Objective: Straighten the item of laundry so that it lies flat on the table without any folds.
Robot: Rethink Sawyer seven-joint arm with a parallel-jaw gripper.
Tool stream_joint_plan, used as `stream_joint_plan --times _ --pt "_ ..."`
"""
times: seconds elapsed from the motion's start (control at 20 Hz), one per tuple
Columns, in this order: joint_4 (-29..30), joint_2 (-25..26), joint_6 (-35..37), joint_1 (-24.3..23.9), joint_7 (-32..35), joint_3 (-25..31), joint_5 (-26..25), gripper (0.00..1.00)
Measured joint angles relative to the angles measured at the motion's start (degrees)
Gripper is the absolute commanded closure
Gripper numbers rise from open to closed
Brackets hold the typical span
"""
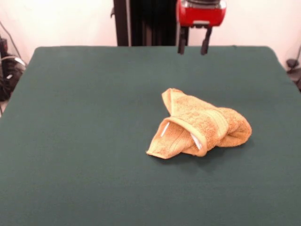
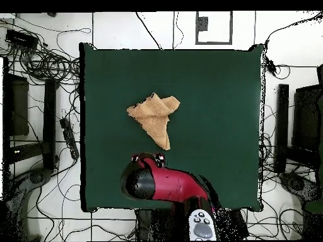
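Observation:
The golden-orange towel lies crumpled and folded over itself on the dark green table, right of centre in the front view. Small white label bits show in its folds. In the overhead view the towel is a bunched, roughly triangular heap near the table's middle. My gripper hangs at the far edge of the table, above and behind the towel, clear of it. Its two black fingers stand apart with nothing between them. In the overhead view the red and black arm covers the gripper.
The robot's black pedestal stands behind the table's far edge. Cables and dark boxes lie on the floor around the table's sides.

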Motion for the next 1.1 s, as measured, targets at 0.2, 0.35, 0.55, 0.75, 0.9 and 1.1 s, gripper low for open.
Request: stream_joint_plan --times 0.2,0.35,0.55,0.75,0.9,1.1 --pt "-3.4 2.4 0.2 0.4 0.0 -0.2 0.0 0.0" --pt "-7.3 4.4 0.8 0.4 0.0 -0.3 0.0 0.0" --pt "-12.5 6.9 1.7 0.1 0.0 -0.2 0.0 0.0" --pt "-16.4 8.6 1.8 -0.4 0.0 -0.2 0.0 0.0" --pt "-18.5 9.5 1.8 -0.5 0.0 -0.2 0.0 0.0" --pt "-20.8 10.6 1.8 -0.8 0.0 -0.2 -0.3 0.0"
